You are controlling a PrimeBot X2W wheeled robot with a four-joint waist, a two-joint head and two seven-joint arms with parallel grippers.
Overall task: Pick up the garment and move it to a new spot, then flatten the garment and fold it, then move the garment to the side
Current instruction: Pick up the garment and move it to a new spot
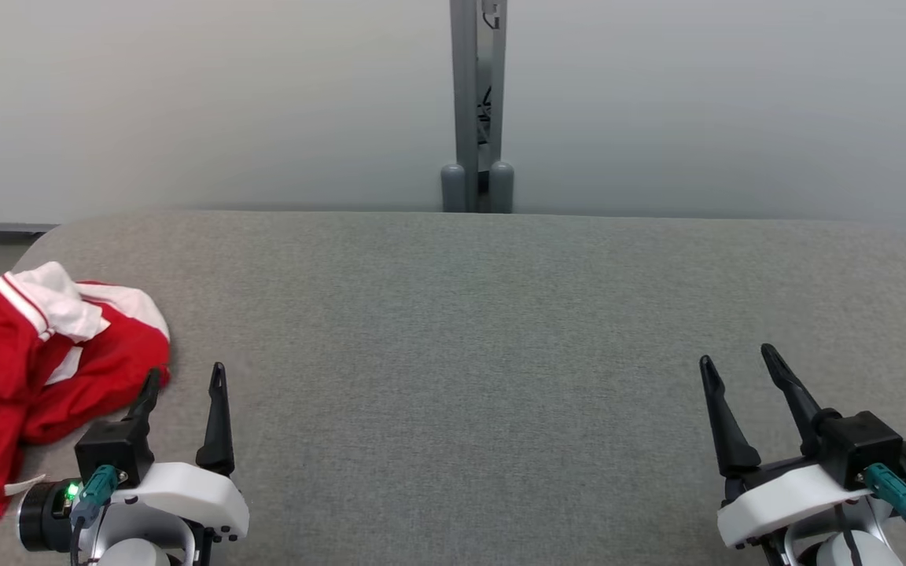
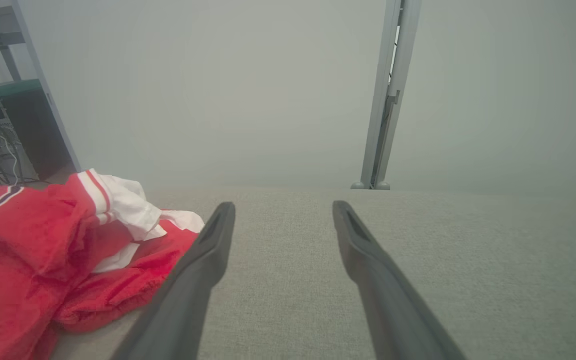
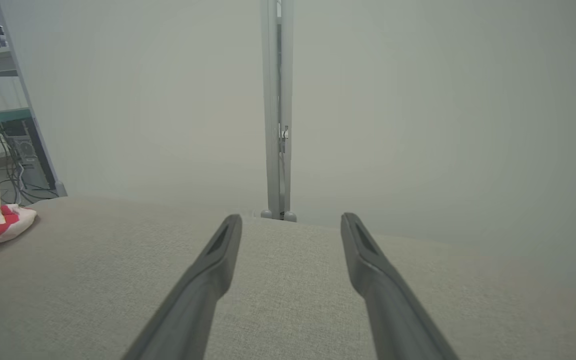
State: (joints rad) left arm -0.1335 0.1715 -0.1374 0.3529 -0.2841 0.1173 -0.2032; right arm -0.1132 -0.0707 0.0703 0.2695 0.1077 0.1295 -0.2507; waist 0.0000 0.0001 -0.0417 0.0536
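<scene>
Work surface is a grey woven-fabric tabletop with a grey upright metal post standing at the middle of its far edge; all positions below are taken from that post. The crumpled red fabric garment with white striped trim lies well to the left of the post and on the near side of the table, bunched in a heap with part of it reaching the table's left edge. It is not flattened and not folded, and no part of it is lifted. The left gripper sits left of the post, low over the near edge, jaws spread wide and holding nothing; its outer finger lies just beside the garment's right hem, and contact cannot be confirmed. The right gripper sits about as far to the right of the post, also near the front edge, jaws likewise apart and empty, well clear of the garment. Assessment: both arms appear to be in a ready posture, and the first step, the pick-up, is not yet done. The broad bare cloth in front of the post is the likely new spot. The left arm is placed for the first grasp; a pinch on the loose heap may gather one layer alone.
</scene>
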